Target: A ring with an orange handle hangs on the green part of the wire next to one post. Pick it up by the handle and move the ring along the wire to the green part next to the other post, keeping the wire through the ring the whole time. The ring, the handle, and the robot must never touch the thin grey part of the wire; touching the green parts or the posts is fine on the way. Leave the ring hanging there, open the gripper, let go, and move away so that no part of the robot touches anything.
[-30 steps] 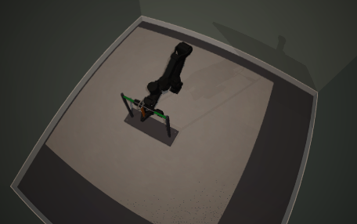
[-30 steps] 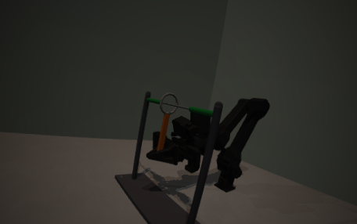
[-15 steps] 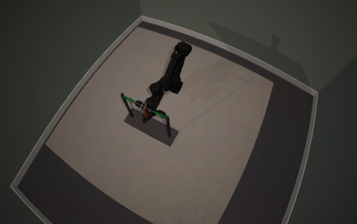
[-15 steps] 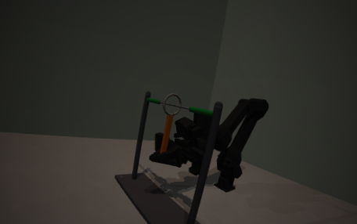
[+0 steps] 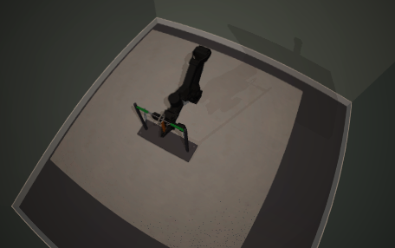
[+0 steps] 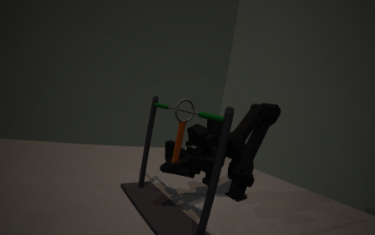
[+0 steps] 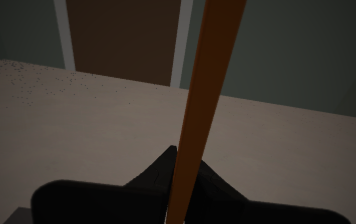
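The ring point(image 6: 184, 110) sits around the thin grey wire point(image 6: 194, 112) midway between the posts, seemingly centred to avoid contact. Its orange handle point(image 6: 178, 141) hangs down, pinched low by the nearly closed gripper point(image 6: 176, 163), keeping the arm point(image 6: 251, 140) below the wire.

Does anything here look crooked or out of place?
Nothing stands out. The ring sits around the grey wire between the green ends, and its orange handle, leaning slightly, is gripped by the end effector.
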Tool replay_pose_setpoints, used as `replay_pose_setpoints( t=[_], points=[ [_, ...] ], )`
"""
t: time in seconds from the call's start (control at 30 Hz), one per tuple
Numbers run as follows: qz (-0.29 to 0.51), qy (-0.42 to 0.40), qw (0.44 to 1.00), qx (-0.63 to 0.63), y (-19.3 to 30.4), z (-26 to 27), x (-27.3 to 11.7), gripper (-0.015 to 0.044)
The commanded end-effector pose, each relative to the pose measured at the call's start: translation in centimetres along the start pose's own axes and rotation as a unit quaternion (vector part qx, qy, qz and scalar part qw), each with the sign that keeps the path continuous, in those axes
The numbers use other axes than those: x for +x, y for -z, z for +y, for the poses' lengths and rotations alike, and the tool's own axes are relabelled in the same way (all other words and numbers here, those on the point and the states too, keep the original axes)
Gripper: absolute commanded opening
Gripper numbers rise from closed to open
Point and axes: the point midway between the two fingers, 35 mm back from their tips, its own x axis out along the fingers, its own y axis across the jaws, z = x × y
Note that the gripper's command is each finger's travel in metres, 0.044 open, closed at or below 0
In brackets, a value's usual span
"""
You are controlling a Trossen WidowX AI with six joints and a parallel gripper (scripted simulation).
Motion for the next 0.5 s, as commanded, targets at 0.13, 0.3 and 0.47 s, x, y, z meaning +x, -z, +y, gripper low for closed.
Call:
replay_pose_setpoints(
  t=[0.13,0.3,0.47],
  points=[
    [0.002,-0.001,1.0,0.002,0.1,0.7,0.0,-0.015],
    [0.002,-0.002,1.0,0.002,0.1,1.2,0.0,-0.015],
    [0.002,-0.004,1.0,0.002,0.1,1.7,0.1,-0.015]
  ],
)
